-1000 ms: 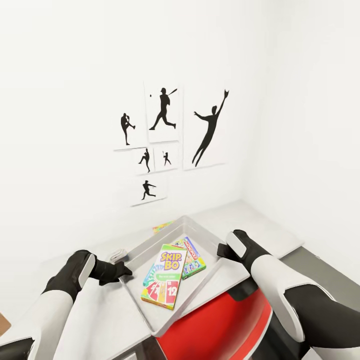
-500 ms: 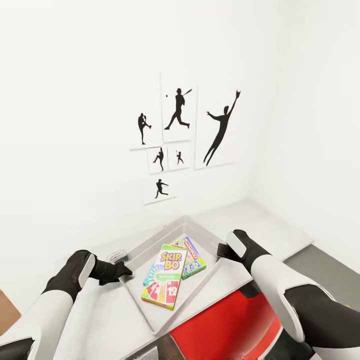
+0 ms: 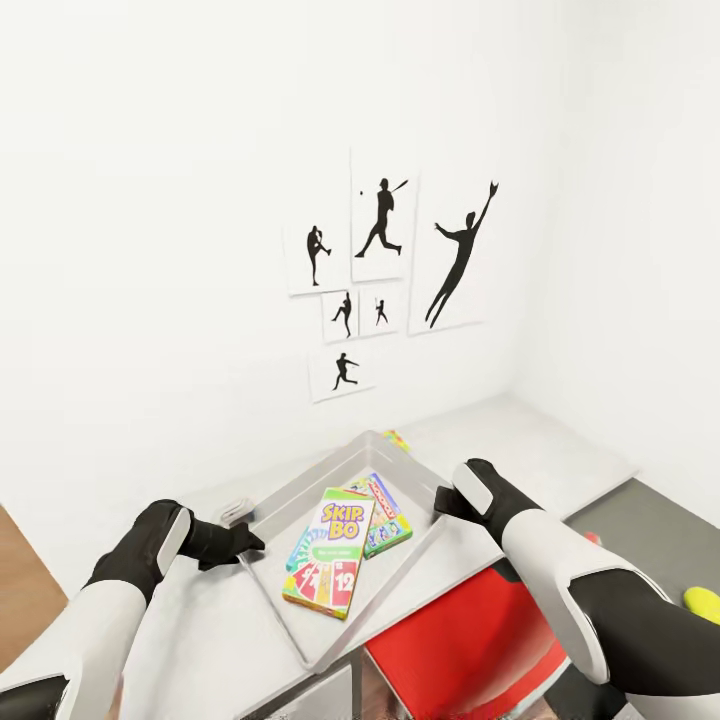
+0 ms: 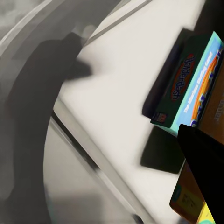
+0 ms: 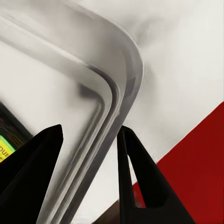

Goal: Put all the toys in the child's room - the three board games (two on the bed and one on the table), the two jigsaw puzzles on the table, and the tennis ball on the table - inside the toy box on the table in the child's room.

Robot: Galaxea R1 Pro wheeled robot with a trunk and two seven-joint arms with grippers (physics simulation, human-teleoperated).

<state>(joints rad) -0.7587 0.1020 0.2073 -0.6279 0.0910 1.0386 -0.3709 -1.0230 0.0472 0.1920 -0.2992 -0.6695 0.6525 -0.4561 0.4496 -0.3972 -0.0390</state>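
A: Quick pass. Toy box point(image 3: 425, 478) is held between both arms over the white table point(image 3: 560, 455). Left gripper point(image 3: 243, 541) sits at its near-left rim, right gripper point(image 3: 447, 503) at the right rim.

B: Grip states?

A: Right one: in the right wrist view the fingers point(image 5: 140, 177) straddle the clear rim point(image 5: 109, 112), one each side, looks clamped on the wall. Left one: left wrist view is blurred, one dark finger point(image 4: 205, 163) over the box floor, so I can't tell if it's clenched or loose.

B: Contents?

A: Skip-Bo box point(image 3: 329, 551) lying on top, second board game point(image 3: 385, 515) under it, teal game box point(image 4: 186, 88) visible from the left wrist. Something colourful point(image 3: 398, 439) on the table just behind the toy box, too small to name. Yellow-green thing point(image 3: 703, 604), likely the tennis ball, down on the dark floor at right.

B: Risks?

A: Thin-rim pinch on a loaded box: uneven arm motion could tilt it, slide the games out, or slip a finger off. The ball being off the table means a low reach.
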